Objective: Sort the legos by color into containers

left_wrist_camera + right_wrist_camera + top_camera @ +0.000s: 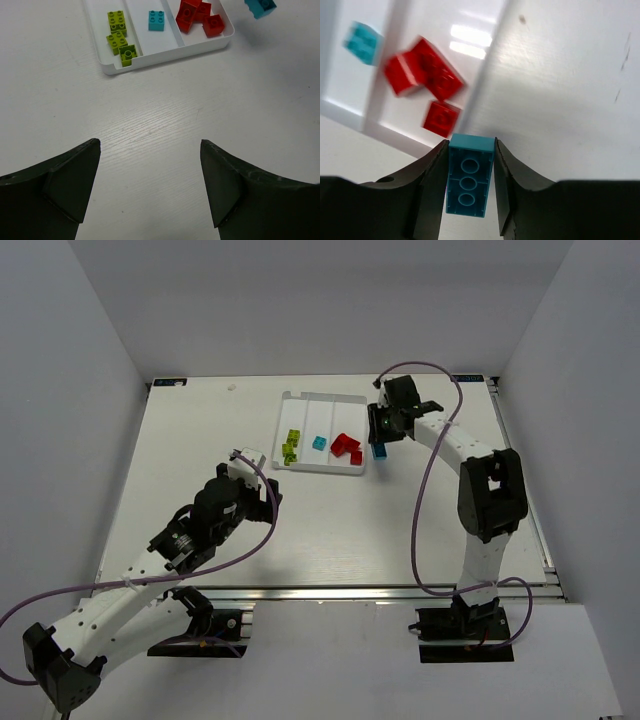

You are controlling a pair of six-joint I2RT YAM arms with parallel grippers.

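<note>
The right gripper [470, 146] squeezes a blue brick [469, 182], just beside the white tray [305, 408], near the red bricks [347, 448]. The left gripper [149, 145] is wide open, empty. Let go too soon, the blue brick could land with the reds.

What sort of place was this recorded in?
Probably a robotics lab test cell: plain white panels enclose the table, two arms are bolted at its edge, and a tray holds toy bricks.
</note>
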